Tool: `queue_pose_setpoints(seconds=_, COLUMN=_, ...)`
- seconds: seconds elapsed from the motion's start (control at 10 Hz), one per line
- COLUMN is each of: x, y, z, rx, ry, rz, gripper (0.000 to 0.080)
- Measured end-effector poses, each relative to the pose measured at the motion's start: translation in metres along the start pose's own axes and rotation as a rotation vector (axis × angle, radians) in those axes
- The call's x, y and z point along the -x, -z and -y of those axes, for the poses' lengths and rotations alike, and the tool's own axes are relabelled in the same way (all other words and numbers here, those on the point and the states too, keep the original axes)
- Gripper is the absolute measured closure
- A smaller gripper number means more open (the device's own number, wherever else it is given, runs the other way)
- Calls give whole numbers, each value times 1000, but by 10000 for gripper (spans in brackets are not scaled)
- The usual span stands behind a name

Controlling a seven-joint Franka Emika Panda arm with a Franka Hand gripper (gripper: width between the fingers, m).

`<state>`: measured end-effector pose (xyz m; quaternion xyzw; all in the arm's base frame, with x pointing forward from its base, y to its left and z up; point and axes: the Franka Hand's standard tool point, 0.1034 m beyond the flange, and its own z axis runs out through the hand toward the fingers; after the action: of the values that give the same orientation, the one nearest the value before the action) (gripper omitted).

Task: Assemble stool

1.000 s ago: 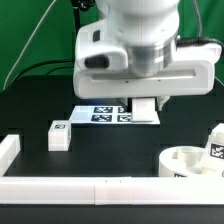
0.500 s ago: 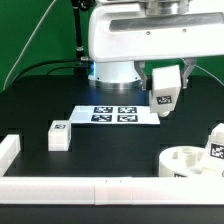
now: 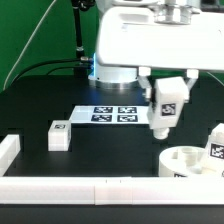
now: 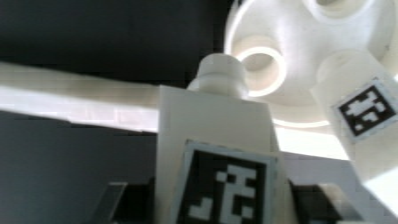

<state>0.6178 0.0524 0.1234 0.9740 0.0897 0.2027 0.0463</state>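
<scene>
My gripper [image 3: 166, 88] is shut on a white block leg [image 3: 165, 109] with a black-and-white tag. It holds the leg tilted in the air, above and to the exterior view's left of the round white seat [image 3: 188, 161]. In the wrist view the held leg [image 4: 222, 150] fills the middle between my fingers, its peg end toward the seat [image 4: 294, 60]. A second leg [image 3: 215, 142] stands on the seat at the exterior view's right, and shows in the wrist view [image 4: 361, 100]. A third leg [image 3: 59, 135] lies on the table at the exterior view's left.
The marker board [image 3: 106, 115] lies flat on the black table behind the held leg. A long white border bar [image 3: 70, 187] runs along the front edge, with a short side bar running back at the exterior view's left. Cables hang behind.
The arm has lifted off the marker board area with the leg in its grip and carried it to the exterior view's right and up toward the seat, tilting it.
</scene>
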Motion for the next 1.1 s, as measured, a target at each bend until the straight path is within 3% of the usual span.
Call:
queue_pose_setpoints(seconds=0.6, x=1, y=-2, z=3, rx=6, ry=22, rz=-38, gripper=476)
queue_pose_setpoints(seconds=1.1, x=-1, y=-24, z=23, rx=40, ry=196, rz=-92, gripper=476)
